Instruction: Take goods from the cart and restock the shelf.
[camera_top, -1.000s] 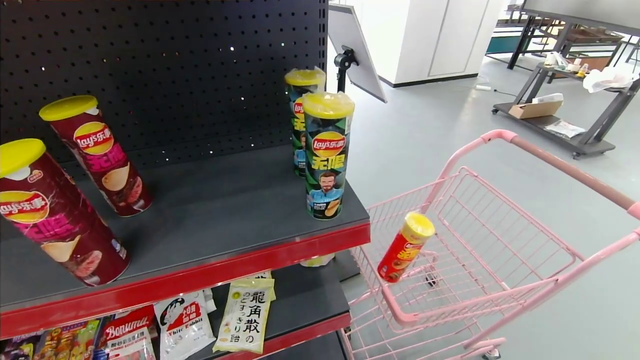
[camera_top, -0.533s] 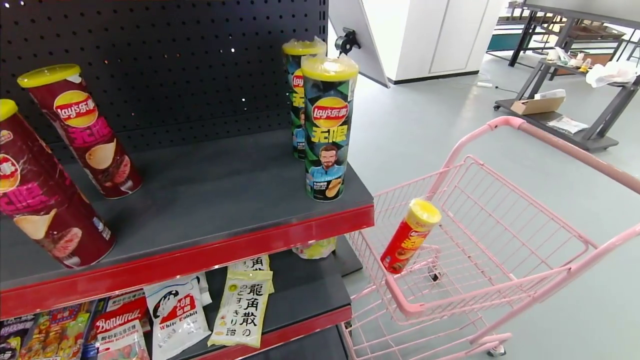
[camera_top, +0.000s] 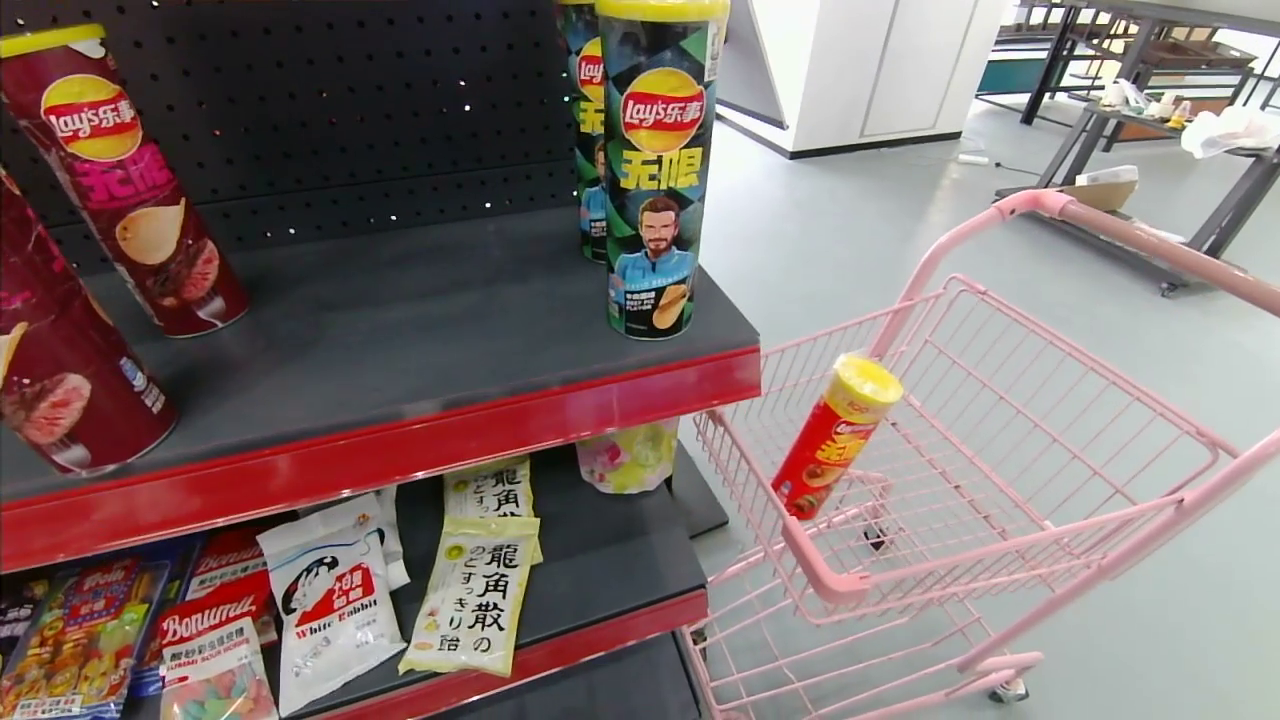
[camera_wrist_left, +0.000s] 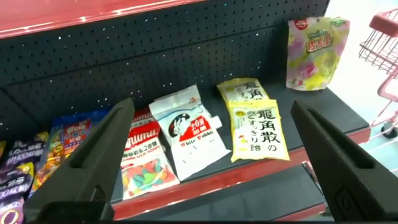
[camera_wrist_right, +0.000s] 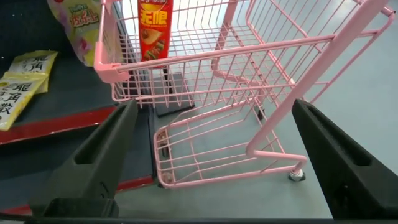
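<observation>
One red can (camera_top: 835, 440) leaning in cart (camera_top: 835, 588) corner, long axis tilted, lid uppermost. Right end effector (camera_wrist_right: 214, 102) outside cart, nearer, spread open; left end effector (camera_wrist_left: 212, 104) farther from cart, also spread.

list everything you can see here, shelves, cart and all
maroon chip cans: 2, maroon with yellow lids, left part of upper shelf
green chip cans: 2, green-black, right end of upper shelf, one behind the other
red chip can: 1, red with yellow lid, leaning inside the cart
cart: 1, pink wire, right of the shelves
yellow bags: 2, yellow, lying overlapped on lower shelf
white bag: 1, white, lower shelf, beside the yellow bags
other snack bags: several, red and blue, left part of lower shelf
pale bag: 1, yellow-pink, upright, lower shelf's right end
left gripper: 1, black, open, facing lower shelf
right gripper: 1, black, open, facing cart
</observation>
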